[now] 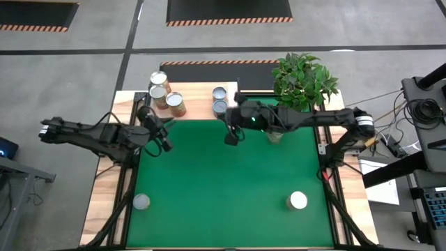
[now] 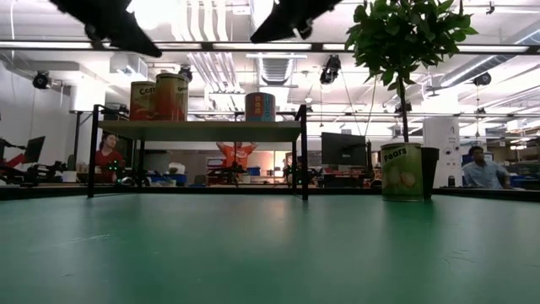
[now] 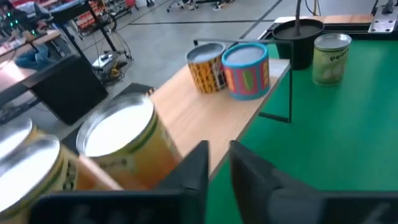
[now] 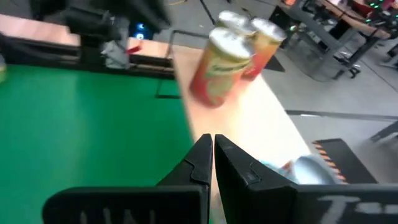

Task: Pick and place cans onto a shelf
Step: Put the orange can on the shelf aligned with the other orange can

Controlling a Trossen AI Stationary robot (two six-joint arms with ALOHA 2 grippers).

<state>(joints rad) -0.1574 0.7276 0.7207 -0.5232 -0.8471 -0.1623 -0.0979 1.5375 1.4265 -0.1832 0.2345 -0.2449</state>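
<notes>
Cans are the job here, and five of them stand on the shelf: a cluster of three just beyond the left jaws, and a pair just ahead of the right jaws. A green-labelled can stands on the bench beside the plant pot, off to the side of the right jaws. Two more cans sit on the bench well behind both jaws, toward its near edge.

These tins look rigid and smooth-walled, so I judge they will not crush but could slip or tip if pinched high; a hold around the middle of the label, below the rim, seems safest. Whether they are full and heavy cannot be told.

Left jaws, seen from the wrist, stand nearly closed with only a narrow gap, and nothing is between them; the nearest can of the cluster is just beside them, untouched. Right jaws are fully closed and empty, pointing along the shelf toward the cluster.
</notes>
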